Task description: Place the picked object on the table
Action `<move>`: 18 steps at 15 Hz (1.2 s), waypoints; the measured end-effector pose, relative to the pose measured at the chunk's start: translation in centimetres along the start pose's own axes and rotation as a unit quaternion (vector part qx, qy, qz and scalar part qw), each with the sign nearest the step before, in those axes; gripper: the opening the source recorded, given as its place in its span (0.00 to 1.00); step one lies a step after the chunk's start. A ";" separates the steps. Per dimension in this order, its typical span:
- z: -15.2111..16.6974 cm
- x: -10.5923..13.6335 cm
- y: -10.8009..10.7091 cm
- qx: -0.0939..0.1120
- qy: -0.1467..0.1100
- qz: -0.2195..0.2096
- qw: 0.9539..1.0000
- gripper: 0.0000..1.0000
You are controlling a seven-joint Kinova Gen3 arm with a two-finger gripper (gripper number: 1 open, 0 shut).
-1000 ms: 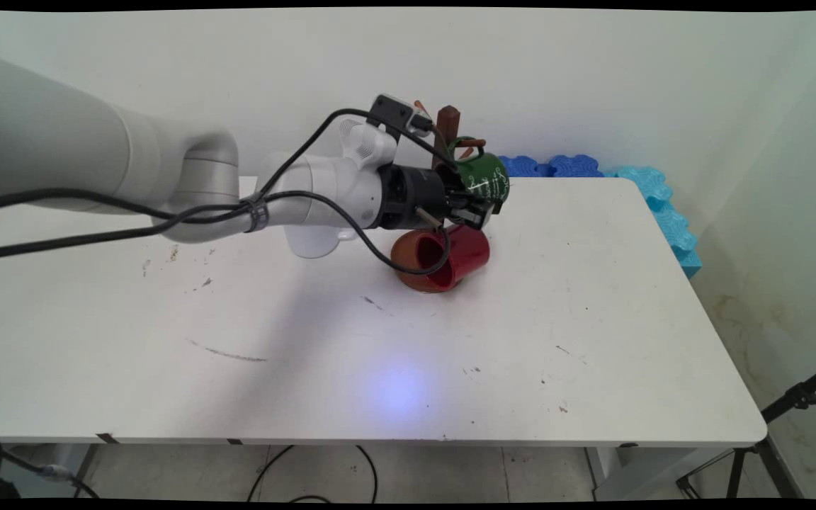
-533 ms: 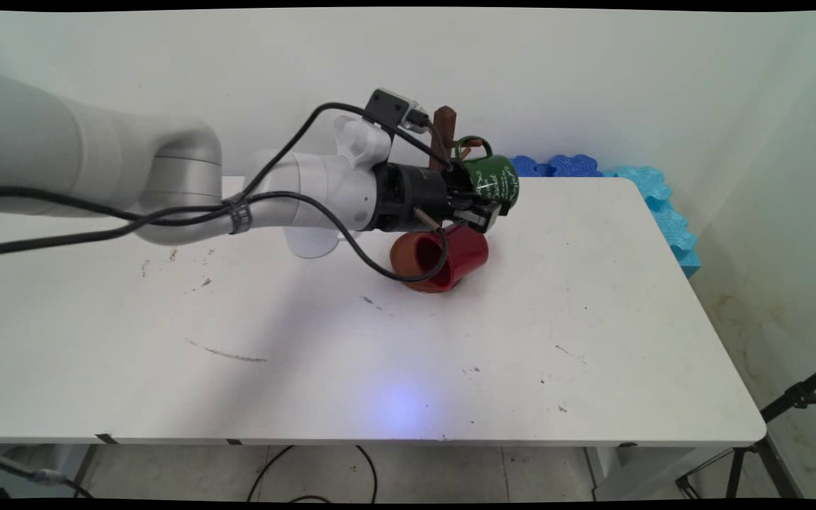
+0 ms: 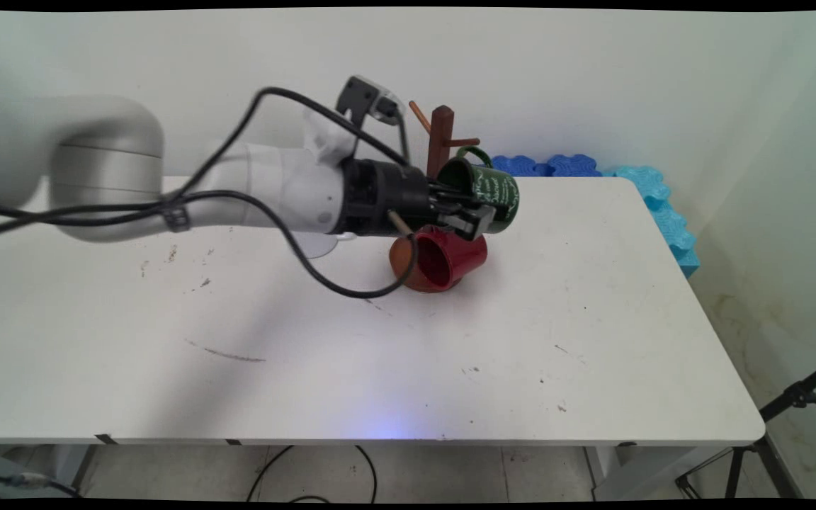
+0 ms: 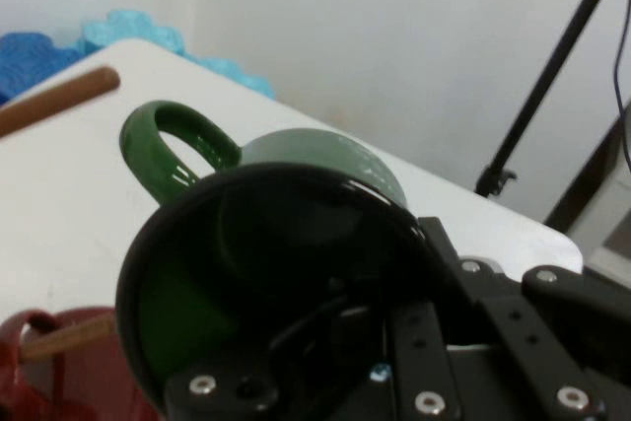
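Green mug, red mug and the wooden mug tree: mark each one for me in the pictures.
green mug [image 3: 499, 193]: main view, on its lettered outer wall.
red mug [image 3: 461, 256]: main view, on its side wall, lying on the table.
wooden mug tree [image 3: 440, 138]: main view, on its upright post.

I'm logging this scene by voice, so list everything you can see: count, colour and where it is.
green mug: one, dark green with white lettering, held on its side above the table near the rack, handle by a peg.
red mug: one, red, lying on its side on the table just below the green mug.
mug rack: one, brown wood, upright post with pegs, at the table's far edge.
white object: one, white, on the table behind the arm, mostly hidden.
foam mats: several, blue, between table and wall.
table: one, white, scuffed.
tripod: one, black, lower right.
gripper: one, black, clamped on the green mug's rim.
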 end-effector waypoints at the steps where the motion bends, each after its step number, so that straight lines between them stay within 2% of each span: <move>1: -0.7 0.0 0.0 -0.001 -0.005 0.004 1.000 0.00; 4: -2.6 0.1 -0.6 0.006 -0.022 0.015 1.000 0.00; 6: -4.1 0.4 -0.4 -0.028 -0.027 0.020 0.999 0.00; 9: -5.8 0.5 -0.4 -0.057 -0.042 0.036 0.997 0.00; 11: -7.4 0.5 -0.9 -0.069 -0.065 0.055 0.994 0.00; 15: -10.5 0.9 -3.3 -0.049 -0.111 0.096 0.988 0.00; 18: -12.4 1.4 -5.3 -0.032 -0.149 0.131 0.980 0.00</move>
